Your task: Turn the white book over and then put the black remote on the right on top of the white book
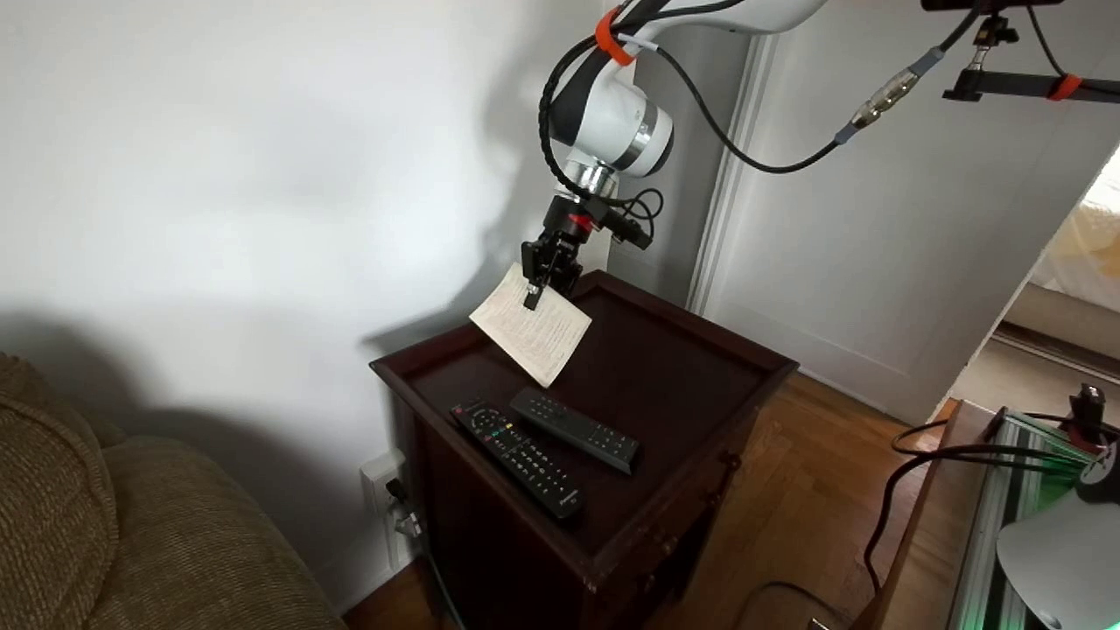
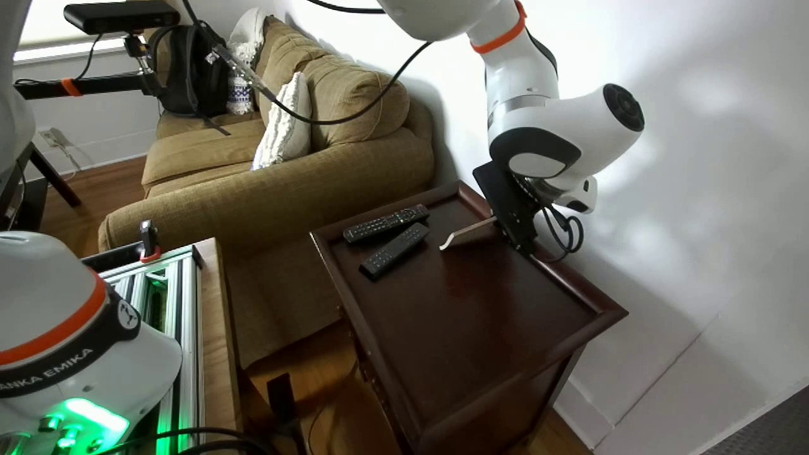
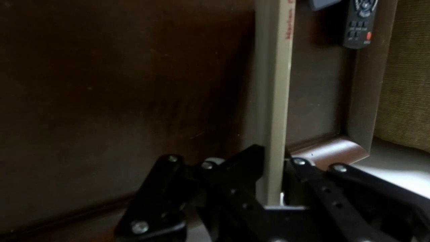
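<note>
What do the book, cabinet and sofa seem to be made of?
The book seems matte paper or card: thin, with faint printed lines. The cabinet is probably varnished wood: dark, with soft reflections. The sofa looks like woven fabric: dull, with visible texture.

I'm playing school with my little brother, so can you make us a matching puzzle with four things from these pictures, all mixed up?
1. white book
2. shorter black remote
3. sofa
4. table

A. has a white cushion on it
B. dark reddish-brown with a raised rim
C. held in the gripper
D. lying beside a longer remote

Pairs: 1-C, 2-D, 3-A, 4-B
</note>
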